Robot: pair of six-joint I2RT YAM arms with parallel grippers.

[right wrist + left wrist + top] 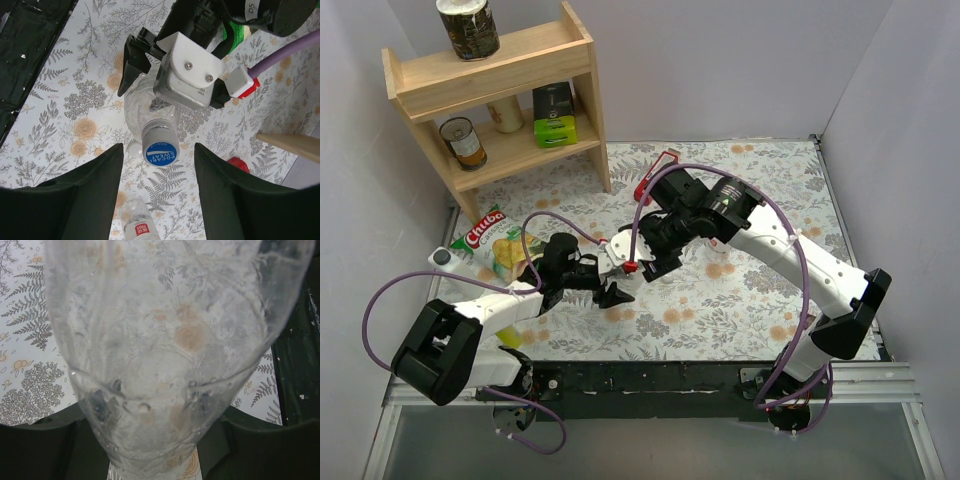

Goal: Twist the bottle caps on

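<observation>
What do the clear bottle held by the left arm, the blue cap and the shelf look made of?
The bottle: thin clear plastic, glossy, creased; the floral table cover shows through. The blue cap: opaque smooth plastic with white print. The shelf: pale bare wood, matte, probably; grain too small to see.

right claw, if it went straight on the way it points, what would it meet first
Likely the blue cap on the clear bottle in the left claw; it sits centred in front of the open right claw, though depth is unclear.
</observation>
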